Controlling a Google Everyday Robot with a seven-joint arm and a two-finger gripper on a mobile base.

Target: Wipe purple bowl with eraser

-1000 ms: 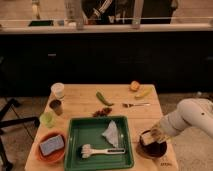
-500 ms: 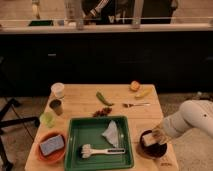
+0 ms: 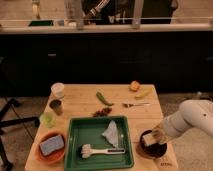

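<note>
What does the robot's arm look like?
The arm is white, smooth and chubby, like thick rounded tubes joined by a bend. It narrows towards the gripper, which is over the purple bowl. No cables or markings show.

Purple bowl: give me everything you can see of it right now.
The purple bowl is round, shallow and dark maroon-purple, with a glossy look like glaze or plastic. It sits upright at the front right corner of the wooden table, just right of the green tray. The arm comes in from the right. Its end effector, shut on the eraser, is over the bowl's interior and hides part of the far rim. Whether the eraser touches the bowl cannot be told.
</note>
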